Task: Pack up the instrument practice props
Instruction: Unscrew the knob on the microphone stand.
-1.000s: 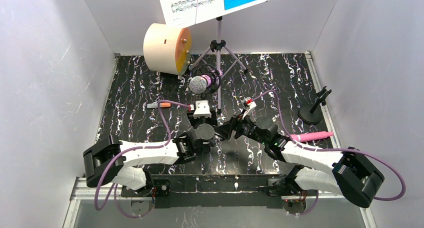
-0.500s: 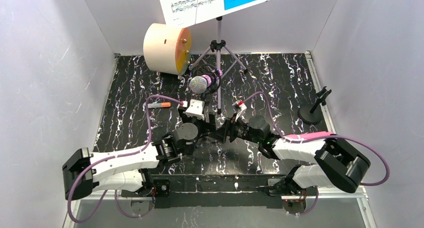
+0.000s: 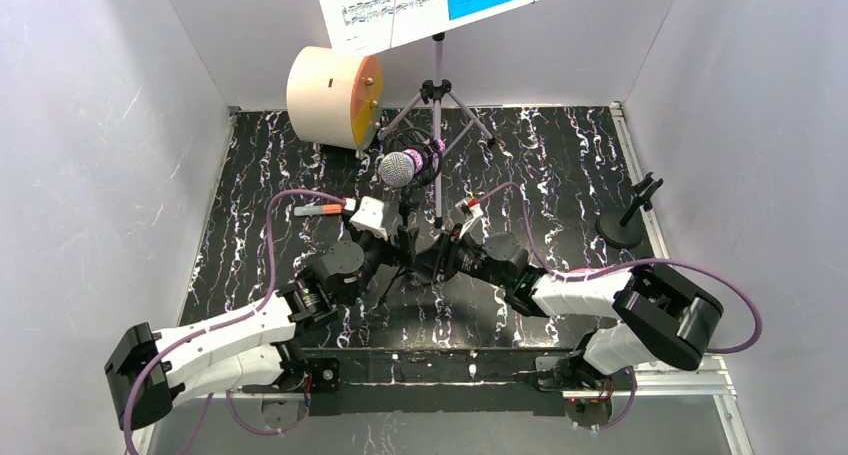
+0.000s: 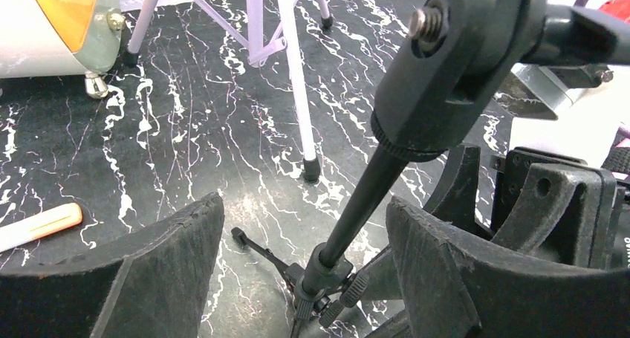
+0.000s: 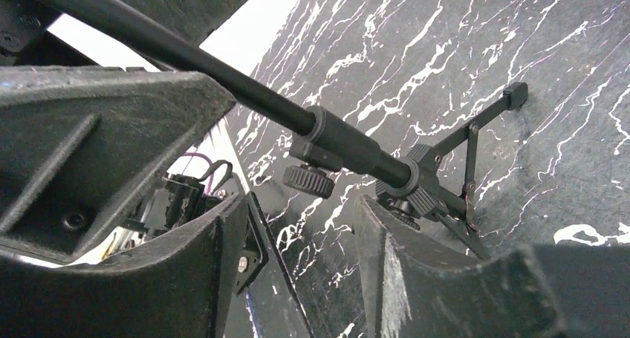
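Your left gripper [image 4: 304, 241] and right gripper [image 5: 297, 267] both have their fingers apart around the black mic stand [image 4: 356, 204], mid-table. If either closes off-centre, the stand could tip. That would drop the glittery microphone [image 3: 400, 166] on it, or knock the lilac music stand [image 4: 296, 78] just beyond.

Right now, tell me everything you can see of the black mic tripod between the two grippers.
The black mic tripod is a thin matte pole with a thick swivel head and bare screw on top, a collar with a knurled knob, and folding legs spread on the marbled mat. The left gripper and right gripper straddle it, open; no contact shows.
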`<state>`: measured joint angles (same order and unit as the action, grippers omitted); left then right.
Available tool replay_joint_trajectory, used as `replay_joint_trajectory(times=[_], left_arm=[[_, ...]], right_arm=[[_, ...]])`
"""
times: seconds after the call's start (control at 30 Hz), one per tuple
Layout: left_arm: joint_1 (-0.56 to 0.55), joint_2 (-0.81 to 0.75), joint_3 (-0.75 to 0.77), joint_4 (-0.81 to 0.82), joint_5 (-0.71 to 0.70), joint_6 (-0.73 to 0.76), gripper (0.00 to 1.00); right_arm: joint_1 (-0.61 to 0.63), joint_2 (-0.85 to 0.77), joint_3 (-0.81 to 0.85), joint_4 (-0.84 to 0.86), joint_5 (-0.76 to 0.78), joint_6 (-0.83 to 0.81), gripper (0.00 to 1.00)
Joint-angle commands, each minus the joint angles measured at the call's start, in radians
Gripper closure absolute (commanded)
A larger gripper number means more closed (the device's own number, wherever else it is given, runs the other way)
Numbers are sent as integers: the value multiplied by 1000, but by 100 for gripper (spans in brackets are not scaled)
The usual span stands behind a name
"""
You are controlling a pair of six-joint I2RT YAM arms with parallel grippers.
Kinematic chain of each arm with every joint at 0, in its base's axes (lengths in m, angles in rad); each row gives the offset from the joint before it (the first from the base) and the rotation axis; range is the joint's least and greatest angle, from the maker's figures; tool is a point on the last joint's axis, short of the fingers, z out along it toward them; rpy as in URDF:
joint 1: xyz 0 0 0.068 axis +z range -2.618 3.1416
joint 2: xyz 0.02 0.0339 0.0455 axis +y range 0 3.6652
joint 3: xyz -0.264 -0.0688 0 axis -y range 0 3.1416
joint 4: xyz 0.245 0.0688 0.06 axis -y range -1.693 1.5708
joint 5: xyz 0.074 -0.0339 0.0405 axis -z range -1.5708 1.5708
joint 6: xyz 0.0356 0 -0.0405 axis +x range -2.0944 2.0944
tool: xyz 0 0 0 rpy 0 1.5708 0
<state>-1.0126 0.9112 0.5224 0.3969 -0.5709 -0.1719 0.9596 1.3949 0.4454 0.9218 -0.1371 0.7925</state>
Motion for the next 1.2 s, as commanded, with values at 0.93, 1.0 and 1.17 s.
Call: replay_joint_trajectory(times=[0.93,1.0,1.17], left_arm=[[79,28,-36,101,187,-19,23],[81,25,-41,119,217,-11,24],[86,38,-46,185,304,18,25]], right_arm=[[-171,-103,140,-263,-256,-241,99],[-221,-94,150,-267,-355,-238,99],[-305,-45,205,-307,-571,-270,99]])
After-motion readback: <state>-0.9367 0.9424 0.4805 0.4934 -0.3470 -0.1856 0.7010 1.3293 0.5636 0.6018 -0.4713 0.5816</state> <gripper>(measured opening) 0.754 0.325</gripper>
